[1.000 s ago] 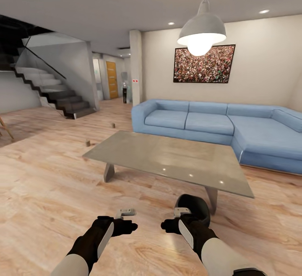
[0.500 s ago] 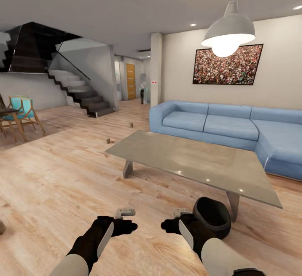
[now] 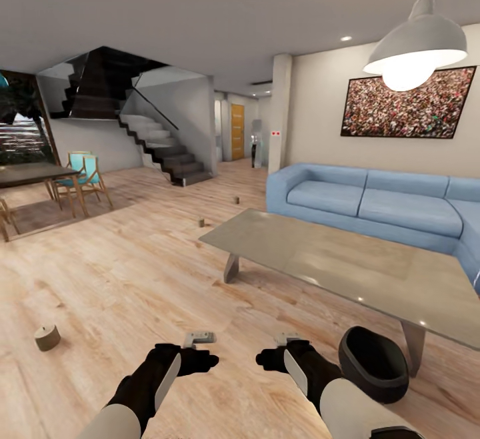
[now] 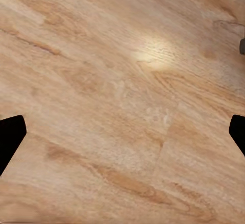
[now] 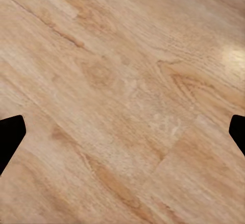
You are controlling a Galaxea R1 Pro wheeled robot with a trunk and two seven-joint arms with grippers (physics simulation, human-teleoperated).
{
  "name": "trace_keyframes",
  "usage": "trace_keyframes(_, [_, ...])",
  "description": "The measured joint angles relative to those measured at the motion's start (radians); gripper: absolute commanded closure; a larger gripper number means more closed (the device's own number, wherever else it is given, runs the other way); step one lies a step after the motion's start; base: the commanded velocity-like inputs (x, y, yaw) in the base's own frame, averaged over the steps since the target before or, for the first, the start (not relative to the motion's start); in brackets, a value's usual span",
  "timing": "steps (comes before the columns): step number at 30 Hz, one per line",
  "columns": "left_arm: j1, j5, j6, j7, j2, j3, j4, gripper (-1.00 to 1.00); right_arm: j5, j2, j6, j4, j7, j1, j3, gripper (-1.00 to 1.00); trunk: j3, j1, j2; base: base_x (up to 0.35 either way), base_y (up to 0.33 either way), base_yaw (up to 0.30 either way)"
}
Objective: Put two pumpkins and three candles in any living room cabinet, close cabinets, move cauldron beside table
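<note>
The view has swung left: the table [image 3: 347, 266] now sits further right, with the cauldron [image 3: 373, 362] on the floor just beside its near leg. Three candles [image 3: 47, 337] dot the floor left of the table. Both grippers [image 4: 122, 132] are spread apart, empty.

Cauldron [image 3: 373, 364]: round black pot, wide mouth, on wood floor just beside table's near leg, tilted slightly.
Table [image 3: 347, 262]: low grey slab, angled grey legs, top bare.
Candles: three short stubby cylinders on floor, well apart. One [image 3: 47, 337] near, at left; one [image 3: 201, 222] off table's far corner; one [image 3: 236, 200] farther back toward stairs.
</note>
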Motion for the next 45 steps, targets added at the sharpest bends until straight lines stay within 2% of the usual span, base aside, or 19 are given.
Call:
trace_keyframes(18, [0.000,-0.001,-0.001,0.001,0.003,0.000,0.001,-1.00,0.000,0.000,-0.001,0.001,-0.001,0.000,0.000,-1.00,0.011,0.000,0.000,0.000,0.000,0.276])
trace_keyframes(26, [0.000,0.000,-0.005,0.005,0.002,0.009,0.009,-1.00,-0.003,-0.009,-0.006,0.000,-0.004,0.000,-0.003,-1.00,0.016,0.000,0.000,0.000,0.000,0.276])
trace_keyframes(28, [0.001,0.000,-0.006,0.010,0.003,0.037,0.010,-1.00,-0.003,-0.011,-0.024,-0.001,-0.004,0.000,-0.004,-1.00,0.017,0.000,0.000,0.000,0.000,0.276])
trace_keyframes(34, [0.003,-0.001,-0.019,0.017,0.006,0.085,0.032,-1.00,-0.003,-0.012,-0.093,-0.002,-0.007,0.000,-0.005,-1.00,0.021,0.000,0.000,0.000,-0.001,0.276])
trace_keyframes(39, [0.005,-0.002,-0.126,0.018,0.016,0.141,0.154,-1.00,-0.003,-0.011,-0.132,0.009,-0.007,0.002,-0.006,-1.00,0.023,0.000,0.000,0.000,-0.117,0.286])
trace_keyframes(42, [0.006,-0.002,-0.205,0.018,0.021,0.178,0.228,-1.00,-0.019,-0.009,-0.150,0.011,-0.008,0.002,-0.007,-1.00,0.023,0.000,0.000,0.000,-0.168,0.291])
trace_keyframes(45, [0.006,-0.003,-0.235,0.019,0.023,0.193,0.258,-1.00,-0.027,-0.010,-0.155,0.012,-0.009,0.002,-0.007,-1.00,0.023,0.000,0.000,0.000,-0.077,0.292])
